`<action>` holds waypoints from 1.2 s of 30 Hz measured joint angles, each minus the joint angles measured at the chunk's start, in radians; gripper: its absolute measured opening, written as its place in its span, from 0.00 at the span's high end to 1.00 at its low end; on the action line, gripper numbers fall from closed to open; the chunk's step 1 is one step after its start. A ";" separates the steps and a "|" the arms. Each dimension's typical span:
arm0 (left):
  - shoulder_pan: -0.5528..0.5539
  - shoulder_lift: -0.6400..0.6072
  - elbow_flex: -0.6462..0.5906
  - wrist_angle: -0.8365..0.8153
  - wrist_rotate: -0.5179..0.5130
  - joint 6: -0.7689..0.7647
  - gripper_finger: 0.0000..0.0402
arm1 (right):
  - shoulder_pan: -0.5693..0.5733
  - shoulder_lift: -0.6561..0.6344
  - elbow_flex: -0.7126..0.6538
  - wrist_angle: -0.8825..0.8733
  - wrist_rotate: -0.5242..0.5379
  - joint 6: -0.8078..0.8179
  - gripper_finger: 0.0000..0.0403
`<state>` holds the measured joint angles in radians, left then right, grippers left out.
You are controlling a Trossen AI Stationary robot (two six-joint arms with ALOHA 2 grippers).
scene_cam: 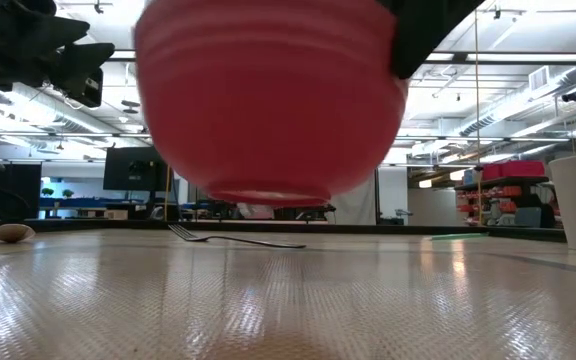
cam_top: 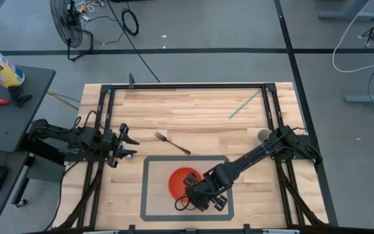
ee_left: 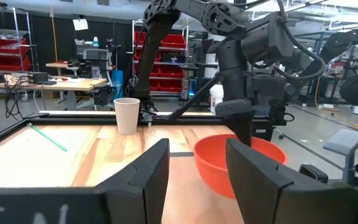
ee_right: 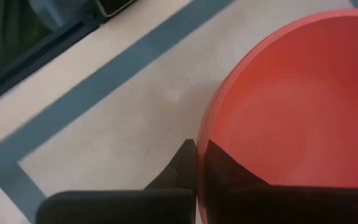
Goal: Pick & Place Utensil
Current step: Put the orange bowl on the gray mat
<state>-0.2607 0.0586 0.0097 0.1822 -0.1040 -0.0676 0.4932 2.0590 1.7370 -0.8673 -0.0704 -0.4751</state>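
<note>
The right gripper [cam_top: 202,195] pinches the rim of the red bowl [cam_top: 182,181], one finger inside and one outside, and the bowl hangs clear of the grey mat [cam_top: 153,195]. The fork [cam_top: 171,143] lies on the wooden table [cam_top: 193,110] just beyond the mat, apparently untouched. The left gripper [cam_top: 126,145] waits at the table's left edge, fingers partly open, well apart from the fork
</note>
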 joint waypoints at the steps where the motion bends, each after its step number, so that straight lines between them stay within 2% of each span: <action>1: 0.000 0.000 0.000 0.000 0.000 0.000 0.59 | 0.004 0.000 0.000 0.000 -0.001 -0.027 1.00; 9: 0.000 0.000 0.000 0.000 0.000 0.000 0.59 | 0.030 0.000 0.000 -0.029 -0.020 -0.090 1.00; 16: 0.000 0.000 0.000 0.000 0.000 0.000 0.59 | 0.033 -0.009 0.000 -0.196 0.036 0.267 1.00; 21: 0.000 0.000 0.000 0.000 0.000 0.000 0.59 | 0.053 -0.015 -0.022 -0.271 0.089 0.392 1.00; 27: 0.000 0.000 0.000 0.000 0.000 0.000 0.59 | 0.053 -0.107 -0.196 -0.212 0.089 0.507 1.00; 30: 0.000 0.000 0.000 0.000 0.000 0.000 0.59 | 0.051 -0.185 -0.304 -0.145 0.123 0.562 1.00; 36: 0.000 0.000 0.000 0.000 0.000 0.000 0.59 | 0.051 -0.332 -0.487 0.017 0.149 0.573 1.00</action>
<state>-0.2607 0.0586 0.0097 0.1822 -0.1040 -0.0677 0.5442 1.7271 1.2502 -0.8502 0.0787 0.0975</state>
